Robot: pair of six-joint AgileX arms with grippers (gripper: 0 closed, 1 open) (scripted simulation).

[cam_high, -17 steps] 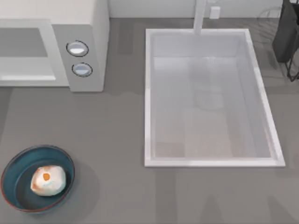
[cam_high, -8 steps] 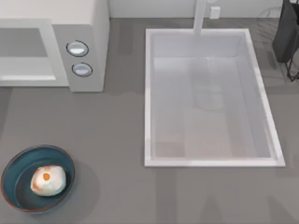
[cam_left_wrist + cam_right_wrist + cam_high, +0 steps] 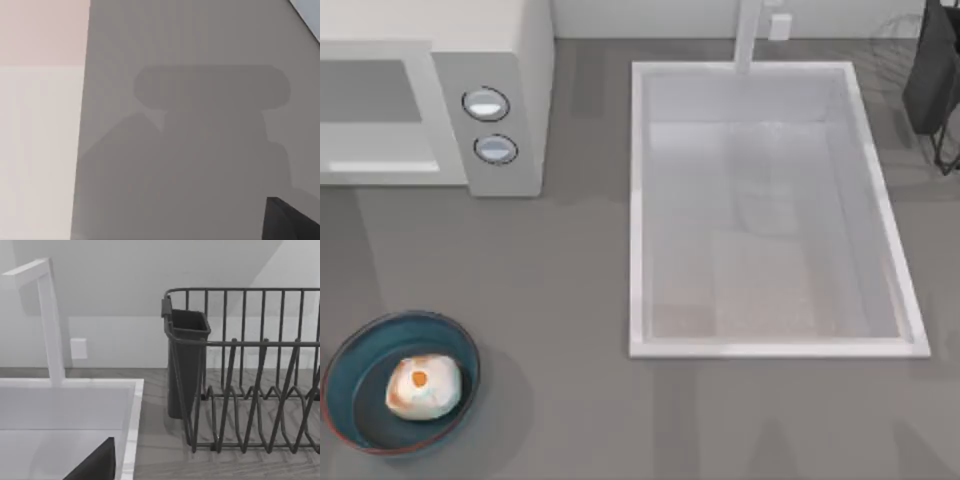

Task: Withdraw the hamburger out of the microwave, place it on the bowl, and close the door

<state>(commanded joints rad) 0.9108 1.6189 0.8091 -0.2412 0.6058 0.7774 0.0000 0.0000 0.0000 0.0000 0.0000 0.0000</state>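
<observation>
Top view first: the hamburger (image 3: 423, 388) is already sitting in the bowl (image 3: 350, 362) near the counter's front-left corner, and the microwave (image 3: 505, 60) at the back-left edge has its door (image 3: 375, 120) still open, so you still have to close it. The sink (image 3: 638, 210) takes up the right half.

Left wrist view: just bare counter (image 3: 200, 150) with an arm-shaped shadow, so you can't tell if that gripper is open or closed.

Right wrist view: faucet (image 3: 50, 325) and dish rack (image 3: 240, 370), and again you can't tell the finger state.

Risk-wise: if the door isn't truly latched once you close it, it could drift open. And a low sweep home might clip the bowl.
</observation>
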